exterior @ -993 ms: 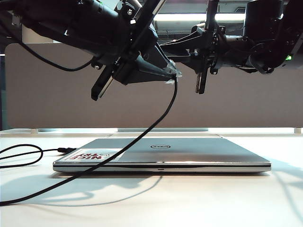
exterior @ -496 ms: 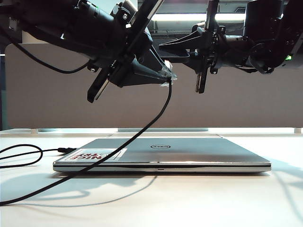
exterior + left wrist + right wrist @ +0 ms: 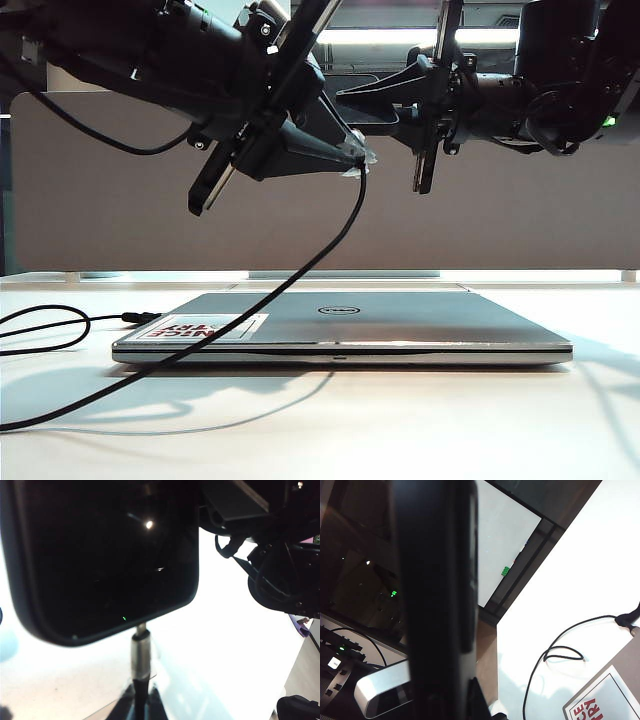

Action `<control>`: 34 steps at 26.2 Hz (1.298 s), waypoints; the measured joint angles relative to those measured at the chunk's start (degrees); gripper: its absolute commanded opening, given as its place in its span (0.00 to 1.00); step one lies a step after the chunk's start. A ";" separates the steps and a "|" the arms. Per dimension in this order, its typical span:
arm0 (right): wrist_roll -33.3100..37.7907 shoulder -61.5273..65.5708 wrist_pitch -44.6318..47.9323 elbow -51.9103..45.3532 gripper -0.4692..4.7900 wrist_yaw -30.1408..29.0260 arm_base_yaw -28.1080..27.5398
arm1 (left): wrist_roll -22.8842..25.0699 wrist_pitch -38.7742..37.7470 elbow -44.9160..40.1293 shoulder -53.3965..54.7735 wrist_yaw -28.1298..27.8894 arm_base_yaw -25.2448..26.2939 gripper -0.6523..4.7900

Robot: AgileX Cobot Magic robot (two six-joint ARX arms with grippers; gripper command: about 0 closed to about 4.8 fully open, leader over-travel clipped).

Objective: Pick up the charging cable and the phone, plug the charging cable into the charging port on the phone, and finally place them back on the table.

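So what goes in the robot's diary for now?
left gripper: shut on charging cable | right gripper: shut on phone | plug at phone's edge

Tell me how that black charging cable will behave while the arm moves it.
Likely floppy: the charging cable sags from the left gripper to the table. Probably light and trailing. Its plug looks rigid.

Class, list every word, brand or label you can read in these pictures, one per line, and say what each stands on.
"DELL" logo: on the silver laptop lid, small but recognisable.
"NICE TRY", upside down: on the red and white sticker at the lid's corner.
"CE" / "RY": the same sticker, cropped, in the right wrist view.
Nothing else readable.
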 measured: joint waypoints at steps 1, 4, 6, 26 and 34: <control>0.00 0.00 0.00 0.00 0.09 0.00 0.02 | -0.02 0.00 0.00 0.00 -0.02 0.00 0.11; 0.02 0.00 0.00 0.00 0.09 0.00 0.11 | -0.02 0.02 0.00 0.00 0.00 0.00 0.11; 0.07 0.00 0.00 0.00 0.09 -0.04 0.31 | 0.00 0.04 0.00 0.00 0.02 -0.02 0.11; 0.00 0.00 -2.73 0.02 0.09 -1.16 0.20 | 0.22 -0.07 -0.09 0.04 0.44 -0.07 0.11; -0.20 0.00 -2.84 0.02 0.09 -1.51 -0.07 | 1.55 -0.46 -0.09 0.04 0.44 -0.07 0.11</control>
